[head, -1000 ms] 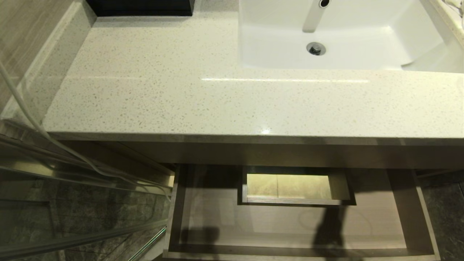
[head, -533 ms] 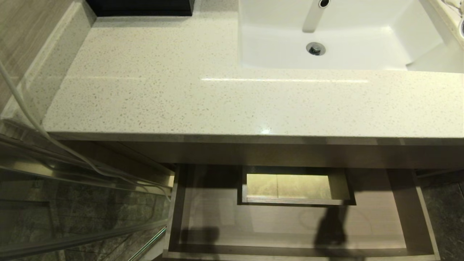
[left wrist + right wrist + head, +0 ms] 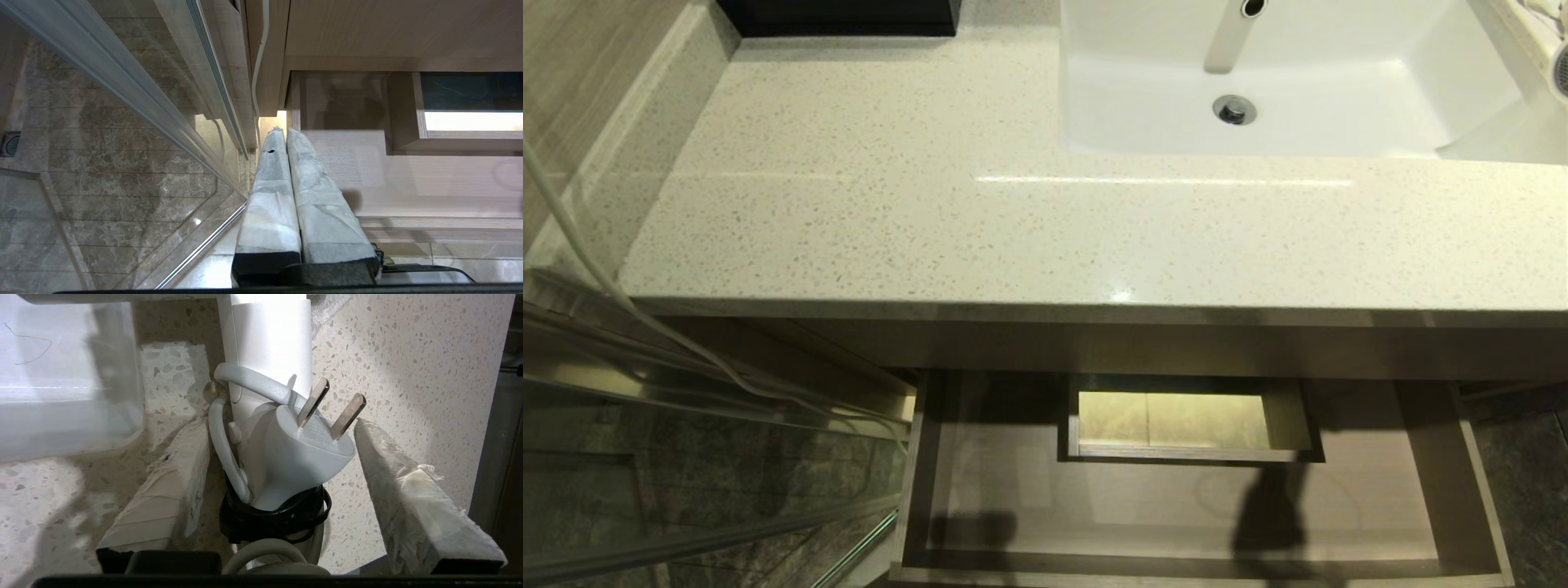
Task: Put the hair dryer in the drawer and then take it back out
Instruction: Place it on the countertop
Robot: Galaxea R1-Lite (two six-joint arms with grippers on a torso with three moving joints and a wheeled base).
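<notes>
A pale speckled stone worktop point(image 3: 980, 204) runs across the room, with a white sink point(image 3: 1339, 122) set into it at the right. Below, the drawer point(image 3: 1454, 482) stands pulled out, its light wood floor bare around a boxed cutout. Glass panels and dark marbled floor tiles point(image 3: 102, 171) lie to the left. The right hand point(image 3: 282, 437) is spread, its fingers on either side of the hair dryer point(image 3: 269, 347), which lies on the worktop beside the sink. The left hand point(image 3: 286, 134) hangs by the drawer, fingers pressed together.
</notes>
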